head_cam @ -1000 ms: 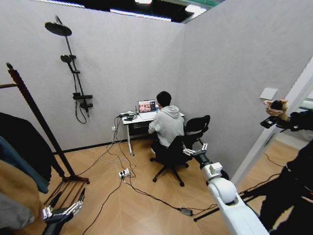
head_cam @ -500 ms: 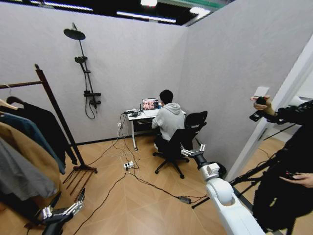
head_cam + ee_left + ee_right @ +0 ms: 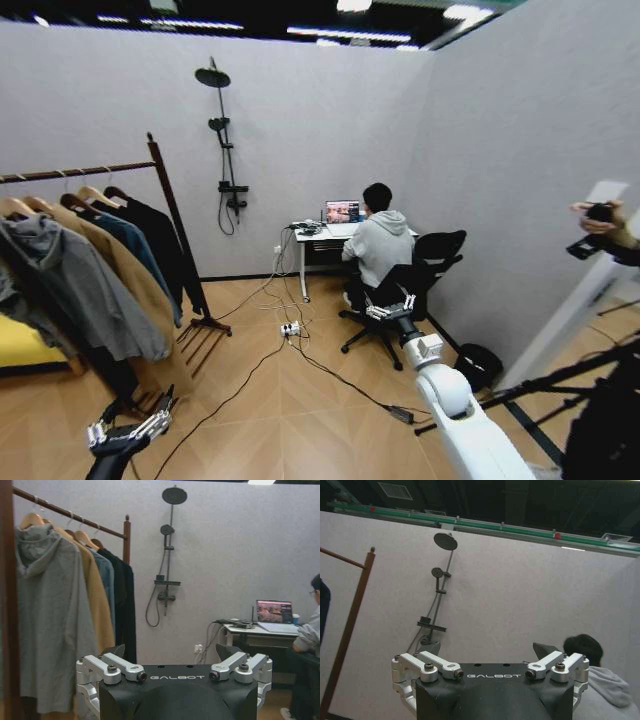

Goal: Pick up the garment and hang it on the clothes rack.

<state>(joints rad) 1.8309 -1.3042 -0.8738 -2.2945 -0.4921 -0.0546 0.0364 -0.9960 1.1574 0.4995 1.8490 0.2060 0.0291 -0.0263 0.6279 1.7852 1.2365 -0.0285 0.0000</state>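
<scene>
The garment (image 3: 160,238), a long black coat, hangs on the clothes rack (image 3: 176,215) at the end beside the knob-topped post; in the left wrist view the garment (image 3: 125,605) is the last one before the rack's post (image 3: 127,535). My left gripper (image 3: 140,406) is held up, above desk height and well short of the rack, open and holding nothing (image 3: 171,652). My right gripper (image 3: 392,308) reaches forward towards the seated person, open and holding nothing (image 3: 489,649). In the right wrist view the rack's post (image 3: 350,625) is off to one side.
A grey hoodie (image 3: 75,285), a tan coat (image 3: 125,275) and a teal jacket (image 3: 140,250) share the rail. A person sits in an office chair (image 3: 420,275) at a desk (image 3: 320,235). Cables and a power strip (image 3: 290,328) cross the floor. A tripod (image 3: 560,375) stands at the right.
The whole head view has shifted right as the camera turned left, bringing much more of the rack and its clothes into view. Both arms keep the same pose.
</scene>
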